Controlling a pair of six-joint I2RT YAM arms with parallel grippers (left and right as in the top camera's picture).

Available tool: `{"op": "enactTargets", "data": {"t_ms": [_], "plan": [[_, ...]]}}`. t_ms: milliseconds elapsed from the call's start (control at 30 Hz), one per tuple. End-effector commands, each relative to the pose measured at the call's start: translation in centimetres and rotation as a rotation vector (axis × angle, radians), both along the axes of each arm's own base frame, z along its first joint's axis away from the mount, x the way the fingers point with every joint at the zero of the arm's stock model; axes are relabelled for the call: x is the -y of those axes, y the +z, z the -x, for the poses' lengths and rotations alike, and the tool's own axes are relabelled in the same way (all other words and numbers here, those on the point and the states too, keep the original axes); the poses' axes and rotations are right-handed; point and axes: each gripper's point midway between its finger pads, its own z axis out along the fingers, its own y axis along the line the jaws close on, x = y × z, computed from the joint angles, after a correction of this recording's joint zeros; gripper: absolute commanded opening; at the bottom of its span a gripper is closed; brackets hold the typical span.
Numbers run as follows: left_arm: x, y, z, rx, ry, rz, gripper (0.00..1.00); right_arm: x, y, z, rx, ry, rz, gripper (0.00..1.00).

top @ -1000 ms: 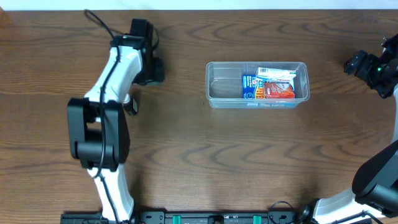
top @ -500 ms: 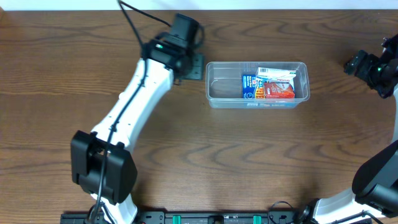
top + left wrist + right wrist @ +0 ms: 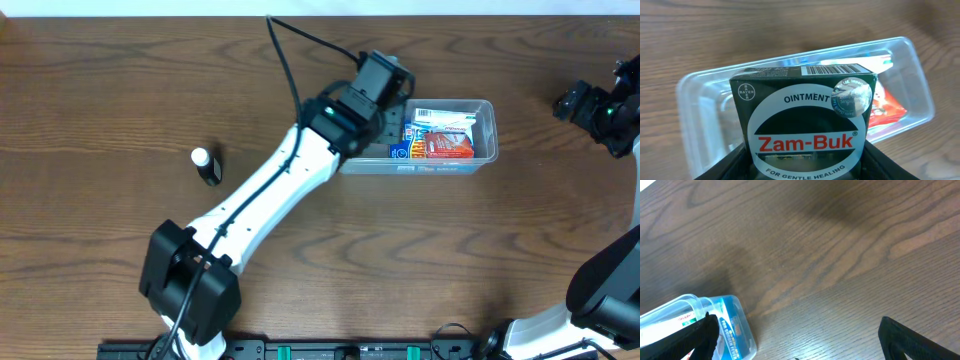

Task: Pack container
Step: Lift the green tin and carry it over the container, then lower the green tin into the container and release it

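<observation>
**Clear plastic bin gets a green ointment box brought over it**

Plastic, see-through and shallow, the container (image 3: 452, 166) sits right of the middle toward the far edge of the table (image 3: 420, 260). It is rectangular with rounded corners and a rim.

Left of the middle on the bare wood lies a small dark bottle (image 3: 206, 166) with a white cap, well apart from the bin. The left gripper (image 3: 386, 104) hangs over the bin's left half, its fingers clamped on a dark green Zam-Buk box (image 3: 805, 125). In the wrist view the box covers much of the bin below it. A blue packet (image 3: 400, 140) and a red-and-white packet (image 3: 448, 146) lie in the right half. At the far right edge the right gripper (image 3: 797, 335) hovers with its fingers spread wide and bare wood between them.

The table is dark brown with a strong wavy grain, and a pale strip (image 3: 100, 7) runs beyond its far edge.

A second ago the left arm was folded up on the left, above where the bottle lies; half a second ago it was just left of the bin. The right arm has not moved.
</observation>
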Motion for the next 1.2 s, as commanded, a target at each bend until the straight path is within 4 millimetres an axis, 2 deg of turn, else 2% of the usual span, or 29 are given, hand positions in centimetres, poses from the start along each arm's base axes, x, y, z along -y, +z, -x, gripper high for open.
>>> {"op": "enactTargets", "data": {"t_ms": [0,233,533,900,1167], "plan": [[1.4,-1.3,-0.5,-0.002,0.03,0.002,0.57,0.1,0.6,-0.1,0.015,-0.01,-0.002,0.99],[3.9,-5.0,-0.1,-0.033,-0.006,-0.022,0.57,0.1,0.6,-0.1,0.015,-0.01,-0.002,0.99],[5.3,-8.6,-0.4,-0.055,-0.017,-0.04,0.57,0.1,0.6,-0.1,0.015,-0.01,-0.002,0.99],[5.8,-8.5,-0.8,-0.035,-0.018,-0.022,0.57,0.1,0.6,-0.1,0.015,-0.01,-0.002,0.99],[6.1,-8.5,-0.6,-0.035,-0.025,-0.022,0.63,0.1,0.6,-0.1,0.015,-0.01,-0.002,0.99]]}}
